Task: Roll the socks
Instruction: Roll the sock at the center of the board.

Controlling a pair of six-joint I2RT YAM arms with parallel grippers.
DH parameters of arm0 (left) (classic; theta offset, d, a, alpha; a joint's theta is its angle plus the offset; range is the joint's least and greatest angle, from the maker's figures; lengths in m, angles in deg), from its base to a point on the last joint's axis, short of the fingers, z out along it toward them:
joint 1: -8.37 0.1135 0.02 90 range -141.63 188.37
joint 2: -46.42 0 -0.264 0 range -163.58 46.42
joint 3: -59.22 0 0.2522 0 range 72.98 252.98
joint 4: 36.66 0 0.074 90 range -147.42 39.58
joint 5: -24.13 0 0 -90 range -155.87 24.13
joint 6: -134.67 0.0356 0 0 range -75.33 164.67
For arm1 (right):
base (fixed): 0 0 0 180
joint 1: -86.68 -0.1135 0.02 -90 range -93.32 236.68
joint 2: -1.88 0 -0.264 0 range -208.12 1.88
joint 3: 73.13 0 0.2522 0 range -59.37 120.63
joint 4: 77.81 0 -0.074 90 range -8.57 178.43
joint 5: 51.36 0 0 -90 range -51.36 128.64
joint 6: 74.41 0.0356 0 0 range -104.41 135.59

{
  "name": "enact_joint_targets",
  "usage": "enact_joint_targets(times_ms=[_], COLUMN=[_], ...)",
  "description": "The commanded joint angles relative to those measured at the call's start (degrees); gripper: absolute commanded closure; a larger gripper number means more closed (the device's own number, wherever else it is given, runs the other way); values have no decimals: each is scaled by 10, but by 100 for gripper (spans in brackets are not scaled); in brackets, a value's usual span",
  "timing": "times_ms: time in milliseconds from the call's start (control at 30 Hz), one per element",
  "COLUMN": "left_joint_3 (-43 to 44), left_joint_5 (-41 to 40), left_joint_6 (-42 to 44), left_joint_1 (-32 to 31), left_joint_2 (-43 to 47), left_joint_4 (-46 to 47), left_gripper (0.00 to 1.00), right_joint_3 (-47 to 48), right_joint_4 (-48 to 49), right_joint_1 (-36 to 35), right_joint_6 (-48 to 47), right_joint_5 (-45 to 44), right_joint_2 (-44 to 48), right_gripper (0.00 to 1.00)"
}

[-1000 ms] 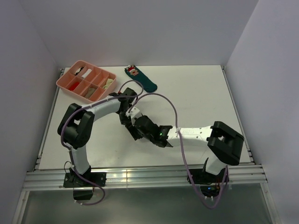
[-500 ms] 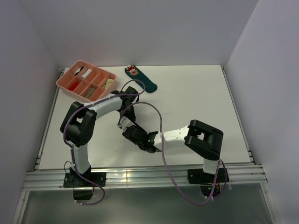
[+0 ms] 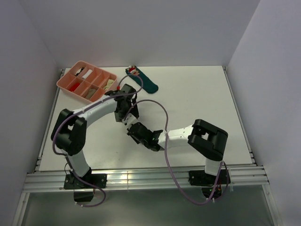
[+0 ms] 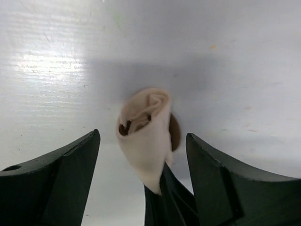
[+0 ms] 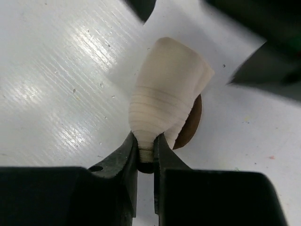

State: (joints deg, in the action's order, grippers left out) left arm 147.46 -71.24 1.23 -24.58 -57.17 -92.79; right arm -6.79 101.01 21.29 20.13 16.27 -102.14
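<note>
Socks [image 5: 167, 89]: one rolled cream bundle with brown showing underneath, over the middle of the worktop [image 3: 202, 99].
Right tool [image 5: 146, 148]: narrow, pinching the roll's end.
Left tool [image 4: 142, 141]: wide, one finger either side of the roll, not touching.

The left end effector [image 4: 142, 135] is hanging over the white worktop [image 4: 244, 61], its two dark jaws standing wide apart and touching nothing. Between them the rolled socks [image 4: 146, 141], cream with a brown patch behind, are sticking up tilted. The right end effector [image 4: 162, 200] is pinching their lower end.
</note>
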Motion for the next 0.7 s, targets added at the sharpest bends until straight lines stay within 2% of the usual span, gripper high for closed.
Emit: enact_joint_targets(times_ms=[0, 133, 267, 367, 467, 667], left_joint_3=[1, -58, -170, -241, -360, -489], left_joint_5=[-19, -2, 17, 48, 76, 105], left_joint_6=[-23, -59, -102, -142, -178, -233], left_joint_1=[16, 53, 70, 70, 70, 68], left_joint_2=[109, 211, 311, 345, 391, 429], left_joint_4=[53, 123, 192, 249, 318, 474], left_gripper=[21, 19, 21, 22, 22, 21], right_joint_3=[-34, -70, -97, -112, -128, -157], right_joint_4=[2, 27, 67, 82, 107, 154], right_joint_1=[34, 75, 120, 147, 168, 201], right_joint_6=[70, 113, 165, 182, 205, 251], right_joint_5=[104, 180, 274, 304, 342, 405], right_joint_2=[22, 47, 54, 54, 53, 39], right_gripper=[100, 100, 100, 100, 100, 100])
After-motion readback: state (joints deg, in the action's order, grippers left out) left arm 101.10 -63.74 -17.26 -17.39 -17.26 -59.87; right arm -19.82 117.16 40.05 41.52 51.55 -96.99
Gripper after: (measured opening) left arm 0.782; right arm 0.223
